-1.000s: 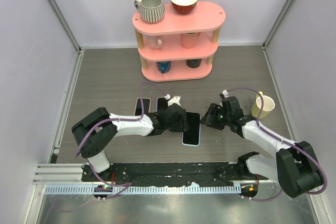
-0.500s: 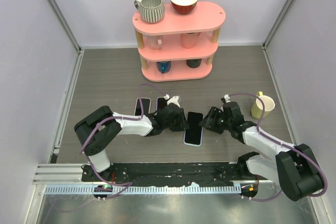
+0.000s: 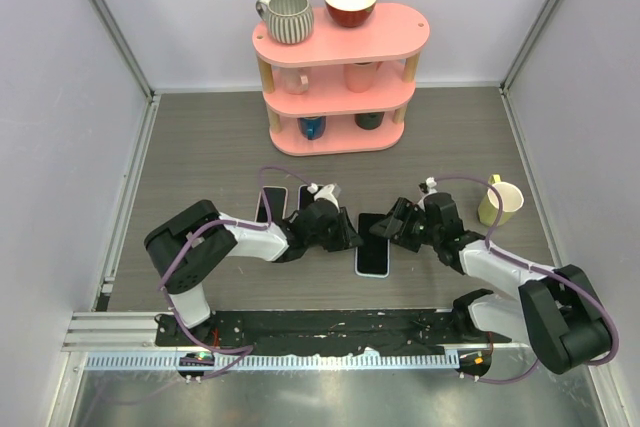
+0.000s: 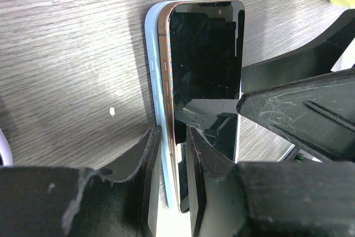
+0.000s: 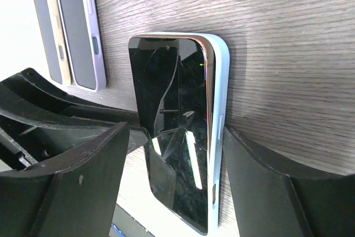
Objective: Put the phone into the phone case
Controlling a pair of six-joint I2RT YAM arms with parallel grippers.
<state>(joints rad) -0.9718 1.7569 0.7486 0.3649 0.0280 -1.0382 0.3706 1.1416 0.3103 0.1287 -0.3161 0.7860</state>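
Phone (image 4: pixel 205 81) tilted in phone case (image 4: pixel 152 54) — left end effector (image 4: pixel 173 137) pinching the phone's edge, right end effector (image 5: pixel 177 137) spread wide.

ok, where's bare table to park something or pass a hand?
Free: back-left table between the left wall and pink shelf; back-right between shelf and yellow mug. Crowded: centre front, left gripper and right gripper around the phone in its phone case, spare phones just left.
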